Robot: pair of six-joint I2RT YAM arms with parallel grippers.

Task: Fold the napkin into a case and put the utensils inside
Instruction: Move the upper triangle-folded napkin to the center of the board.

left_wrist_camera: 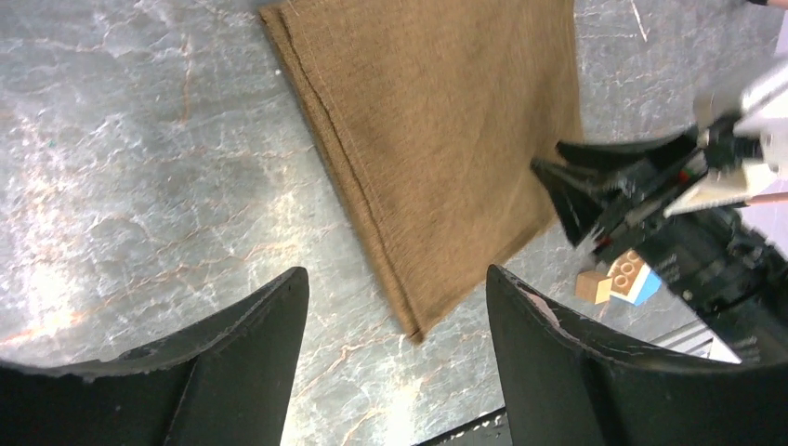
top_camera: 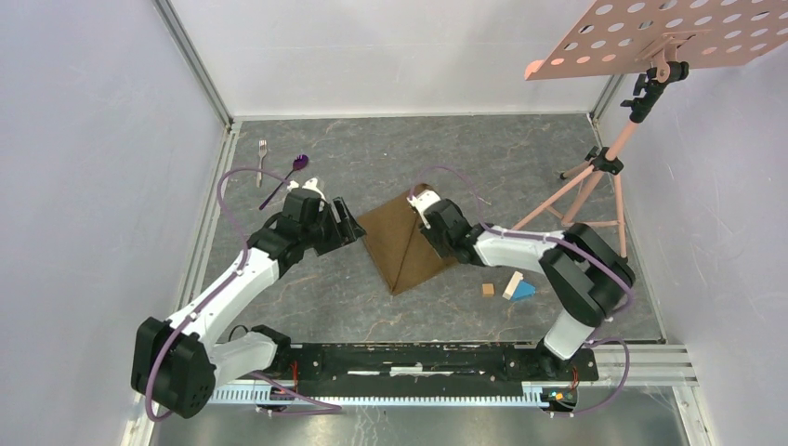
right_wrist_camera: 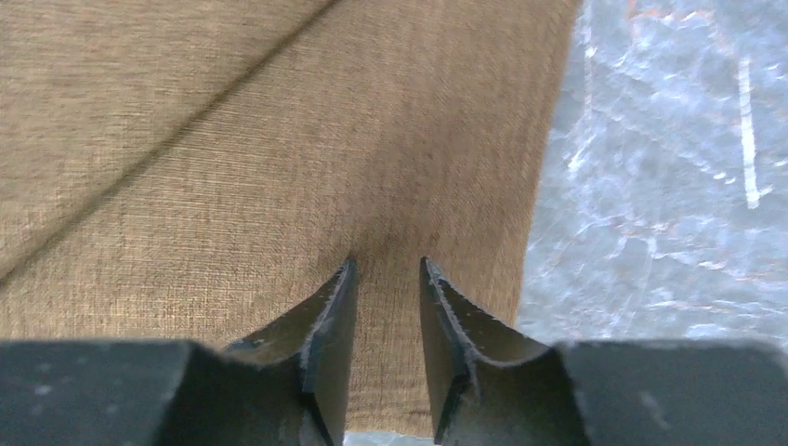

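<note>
On the gray marbled table [top_camera: 520, 149] between white walls [top_camera: 93, 186], my right gripper [right_wrist_camera: 386, 268] is over the right corner of the folded napkin [top_camera: 400, 246], jaws nearly together, probably for the next fold; I cannot tell if they pinch cloth. My left gripper [left_wrist_camera: 395, 283] hangs spread, empty, beside the napkin, fork [top_camera: 262, 149] and spoon [top_camera: 299, 163] beyond it.

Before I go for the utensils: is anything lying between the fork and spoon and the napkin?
Nothing visible lies between them. The fork and spoon sit far left and the napkin in the centre. Only the open left gripper hangs over that stretch, by the napkin's left corner. The blocks lie to the right of the napkin.
</note>
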